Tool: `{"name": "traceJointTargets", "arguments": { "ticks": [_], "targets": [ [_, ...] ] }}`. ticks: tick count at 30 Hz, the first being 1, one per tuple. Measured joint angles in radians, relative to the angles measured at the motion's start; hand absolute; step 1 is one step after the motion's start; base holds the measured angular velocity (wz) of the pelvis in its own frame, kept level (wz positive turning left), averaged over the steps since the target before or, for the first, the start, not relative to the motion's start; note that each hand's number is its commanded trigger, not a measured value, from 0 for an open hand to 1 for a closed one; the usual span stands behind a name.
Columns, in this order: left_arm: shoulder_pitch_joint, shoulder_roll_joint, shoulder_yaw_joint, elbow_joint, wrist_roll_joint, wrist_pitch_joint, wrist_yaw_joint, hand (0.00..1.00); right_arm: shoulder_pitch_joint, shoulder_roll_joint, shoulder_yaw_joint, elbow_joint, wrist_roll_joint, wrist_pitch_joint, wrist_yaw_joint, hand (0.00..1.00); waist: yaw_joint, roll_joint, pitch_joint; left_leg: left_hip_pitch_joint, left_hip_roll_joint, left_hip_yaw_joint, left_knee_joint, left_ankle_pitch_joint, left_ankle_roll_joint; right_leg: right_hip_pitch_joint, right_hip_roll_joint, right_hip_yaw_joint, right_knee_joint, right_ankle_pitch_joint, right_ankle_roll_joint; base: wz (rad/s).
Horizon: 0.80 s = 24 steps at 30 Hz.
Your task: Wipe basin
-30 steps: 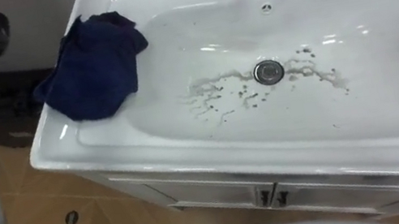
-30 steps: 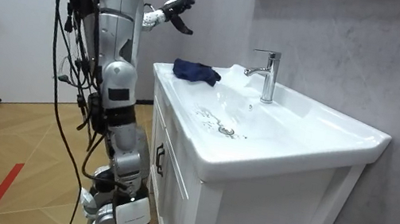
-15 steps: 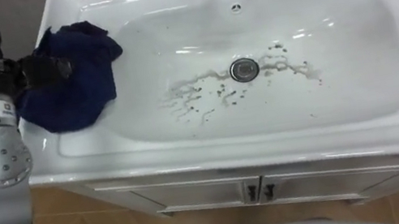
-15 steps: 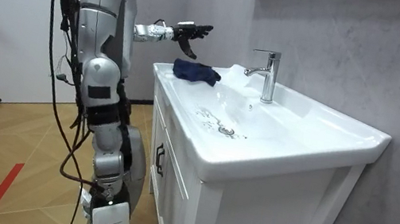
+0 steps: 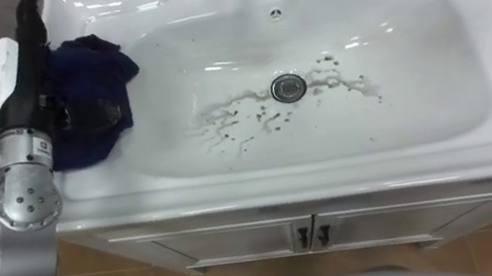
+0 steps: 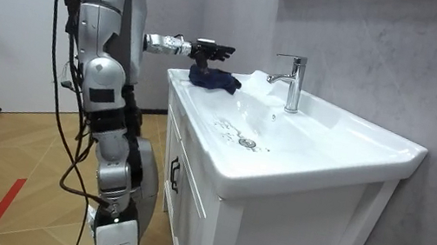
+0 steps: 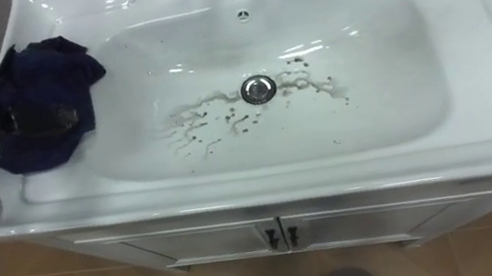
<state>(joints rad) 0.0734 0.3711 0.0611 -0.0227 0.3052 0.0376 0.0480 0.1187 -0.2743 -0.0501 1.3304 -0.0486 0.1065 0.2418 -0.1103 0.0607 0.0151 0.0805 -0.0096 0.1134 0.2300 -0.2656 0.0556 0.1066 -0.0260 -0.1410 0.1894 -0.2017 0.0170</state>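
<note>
A white basin (image 5: 334, 175) sits in a vanity, with brown dirt streaks (image 5: 240, 117) around its drain (image 5: 288, 87). A crumpled dark blue cloth (image 5: 103, 66) lies on the basin's left rim. My left hand (image 5: 84, 112) reaches in from the lower left and hovers just over the cloth, fingers fairly straight. In the room view the left hand (image 6: 211, 49) is held flat a little above the cloth (image 6: 215, 79). My right hand (image 6: 118, 237) hangs by my side, its fingers cut off at the picture's bottom edge. I stand at the basin's front, facing it.
A chrome tap (image 6: 293, 82) rises at the back of the basin. Cabinet doors with small handles (image 5: 306, 236) sit under the rim. The floor (image 6: 2, 159) is wood. A grey wall (image 6: 369, 58) runs behind the vanity.
My left arm has swung forward and lowered, bringing the hand from beside the vanity to just over the cloth. The eye view has shifted as my head moved.
</note>
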Motion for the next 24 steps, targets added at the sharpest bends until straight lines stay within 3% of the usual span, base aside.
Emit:
{"name": "traceJointTargets", "arguments": {
  "ticks": [10, 16, 24],
  "targets": [
    [0.0, 0.0, -0.019, 0.023, 0.013, 0.0, 0.0, 0.0, 0.002, 0.001, 0.005, -0.021, 0.0, -0.004, -0.011, 0.0, 0.0, 0.003, -0.0022, 0.002, -0.001, 0.001, 0.0, 0.0, 0.0, 0.001, -0.001, 0.0, -0.001, 0.0, 0.0, 0.0],
    [0.004, 0.0, -0.035, 0.058, 0.046, 0.002, 0.0, 0.0, 0.002, 0.001, 0.008, -0.023, 0.0, 0.0, -0.017, 0.0, 0.005, 0.015, -0.0089, 0.006, 0.001, 0.007, 0.0, 0.0, 0.0, 0.003, 0.0, 0.0, 0.0, 0.0, 0.0, -0.03],
    [0.004, -0.008, -0.036, 0.124, 0.17, 0.049, 0.0, 0.0, 0.011, 0.001, 0.008, -0.048, 0.001, 0.027, -0.043, 0.0, 0.003, 0.024, -0.0104, 0.018, 0.001, 0.011, -0.007, 0.0, 0.0, 0.008, 0.002, 0.005, 0.001, 0.0, 0.0, -0.02]
  ]
}}
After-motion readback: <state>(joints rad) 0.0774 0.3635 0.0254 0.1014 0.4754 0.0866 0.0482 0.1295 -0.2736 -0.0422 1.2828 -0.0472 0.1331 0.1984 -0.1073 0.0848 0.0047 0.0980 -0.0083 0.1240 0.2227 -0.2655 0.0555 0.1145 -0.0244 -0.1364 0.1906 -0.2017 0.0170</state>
